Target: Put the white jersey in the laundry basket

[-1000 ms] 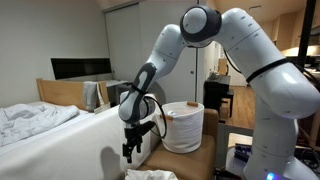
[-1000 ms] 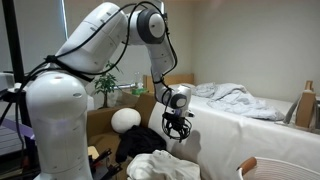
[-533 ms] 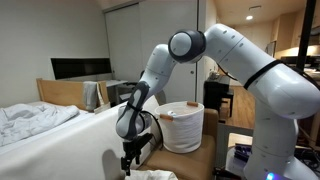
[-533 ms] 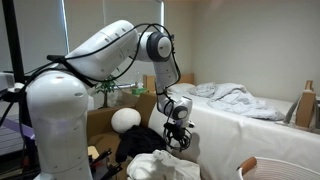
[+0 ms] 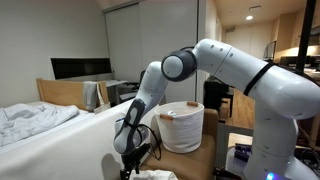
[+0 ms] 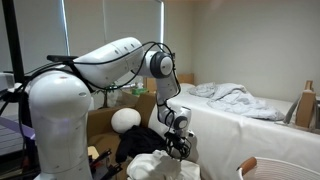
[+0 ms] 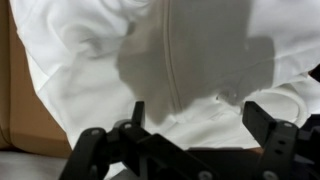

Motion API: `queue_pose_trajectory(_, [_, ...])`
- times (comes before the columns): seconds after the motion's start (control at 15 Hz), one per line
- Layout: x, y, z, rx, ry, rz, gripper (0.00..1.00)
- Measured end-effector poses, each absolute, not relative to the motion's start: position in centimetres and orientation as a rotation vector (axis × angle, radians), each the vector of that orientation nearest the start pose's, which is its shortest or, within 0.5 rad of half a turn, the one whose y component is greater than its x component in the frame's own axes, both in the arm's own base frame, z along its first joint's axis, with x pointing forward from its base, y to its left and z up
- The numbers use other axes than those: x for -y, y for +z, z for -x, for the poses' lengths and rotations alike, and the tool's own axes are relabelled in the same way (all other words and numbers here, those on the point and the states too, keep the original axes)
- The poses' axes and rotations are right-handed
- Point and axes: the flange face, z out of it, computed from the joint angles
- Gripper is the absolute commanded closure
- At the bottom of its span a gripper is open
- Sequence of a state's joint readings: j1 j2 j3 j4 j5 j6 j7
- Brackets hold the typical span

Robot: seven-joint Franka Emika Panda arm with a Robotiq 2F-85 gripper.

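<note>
Hanging low beside the bed (image 5: 60,135), arm (image 5: 220,62) folded down, jaws wide apart and holding nothing. Wrist view: both fingers (image 7: 88,150) spread along the bottom edge. The white jersey (image 7: 170,60) fills nearly everything above them, with a grey shadow on the cloth. Touching it or not: cannot tell. It is a rumpled heap, not in the basket, and a strip of brown surface (image 7: 14,90) shows at its left edge. In both exterior views the white jersey (image 5: 152,175) (image 6: 160,165) lies just under the jaws, close to the bed's side. Beyond it the laundry basket (image 5: 182,126) stands upright on a brown surface, near but apart, tan handle at the rim. Its inside is partly visible. In an exterior view only its top (image 6: 272,166) shows, at the bottom corner. A rumpled bedsheet (image 6: 235,97) lies on the bed.
</note>
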State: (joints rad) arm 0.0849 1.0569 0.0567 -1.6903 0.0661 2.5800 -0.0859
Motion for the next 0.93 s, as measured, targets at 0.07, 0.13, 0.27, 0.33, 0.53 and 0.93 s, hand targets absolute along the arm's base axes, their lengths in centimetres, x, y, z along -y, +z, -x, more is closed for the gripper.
queue_pose_trajectory(0.07, [-8.8, -3.4, -60.4, 0.222, 0.274, 3.051, 0.00])
queue_pose_trajectory(0.13, [-9.1, -4.2, -60.5, 0.224, 0.291, 3.053, 0.00])
queue_pose_trajectory(0.27, [-9.4, -5.5, -60.8, 0.226, 0.328, 3.052, 0.00])
queue_pose_trajectory(0.33, [-9.4, -6.2, -60.9, 0.226, 0.354, 3.048, 0.00])
queue_pose_trajectory(0.53, [-9.3, -8.0, -61.1, 0.219, 0.435, 3.036, 0.00])
queue_pose_trajectory(0.93, [-9.2, -10.6, -61.8, 0.215, 0.575, 3.009, 0.00])
